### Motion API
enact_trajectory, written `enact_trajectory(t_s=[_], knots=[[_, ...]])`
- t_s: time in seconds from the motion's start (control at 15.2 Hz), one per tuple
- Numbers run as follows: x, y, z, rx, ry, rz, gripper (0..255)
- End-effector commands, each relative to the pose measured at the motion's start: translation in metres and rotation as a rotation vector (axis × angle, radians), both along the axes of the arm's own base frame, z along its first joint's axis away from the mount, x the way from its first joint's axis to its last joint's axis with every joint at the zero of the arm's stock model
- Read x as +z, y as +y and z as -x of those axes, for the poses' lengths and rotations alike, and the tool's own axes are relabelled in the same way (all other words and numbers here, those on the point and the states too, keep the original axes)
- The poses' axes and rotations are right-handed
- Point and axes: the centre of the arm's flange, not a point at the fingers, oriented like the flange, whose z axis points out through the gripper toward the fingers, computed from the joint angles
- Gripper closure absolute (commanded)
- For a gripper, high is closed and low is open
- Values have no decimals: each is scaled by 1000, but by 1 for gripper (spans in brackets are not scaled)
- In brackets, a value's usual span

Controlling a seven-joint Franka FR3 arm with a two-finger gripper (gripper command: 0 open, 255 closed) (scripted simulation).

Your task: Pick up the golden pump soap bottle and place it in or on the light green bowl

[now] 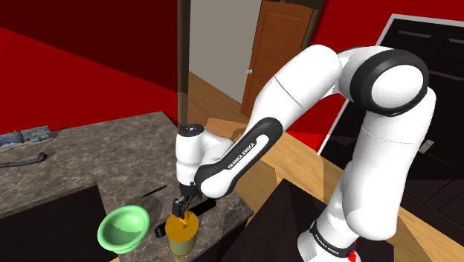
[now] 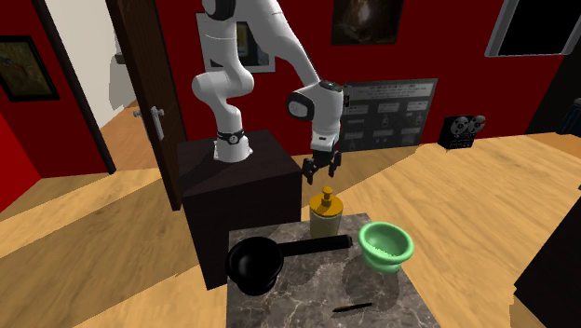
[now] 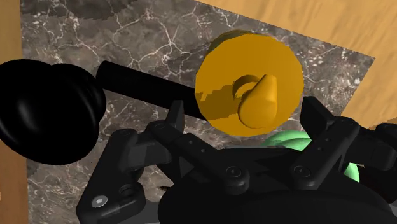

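The golden pump soap bottle [image 1: 182, 235] [image 2: 326, 216] stands upright near the edge of the marble counter [image 2: 307, 289], close to the stand. My gripper [image 1: 181, 205] [image 2: 323, 171] hangs open just above its pump, apart from it. Seen from the wrist, the bottle's round top and pump nozzle [image 3: 254, 89] lie just beyond the fingertips of the gripper [image 3: 245, 118], nothing clasped. The light green bowl [image 1: 124, 227] [image 2: 385, 244] sits on the counter beside the bottle, partly hidden behind the hand [image 3: 286, 140] in the wrist view.
A black pan [image 2: 253, 264] [image 3: 44, 114] lies on the bottle's other side, its long handle [image 2: 321, 245] reaching up to the bottle. A thin dark stick [image 2: 354, 306] lies farther along the counter. The dark stand [image 2: 237, 177] and a door post [image 1: 183, 59] are close by.
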Motion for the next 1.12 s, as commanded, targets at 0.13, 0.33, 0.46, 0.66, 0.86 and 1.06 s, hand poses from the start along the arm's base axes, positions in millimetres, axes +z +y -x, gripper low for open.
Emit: enact_trajectory(t_s=[0.13, 0.33, 0.46, 0.66, 0.86, 1.06], knots=[[-33, 21, -16, -4, -8, -9, 0], [-49, 21, -15, -4, -8, -9, 0], [-59, 21, -15, -4, -8, -9, 0], [-68, 21, -14, -4, -8, -9, 0], [-68, 21, -14, -4, -8, -9, 0], [-68, 21, -14, -4, -8, -9, 0]])
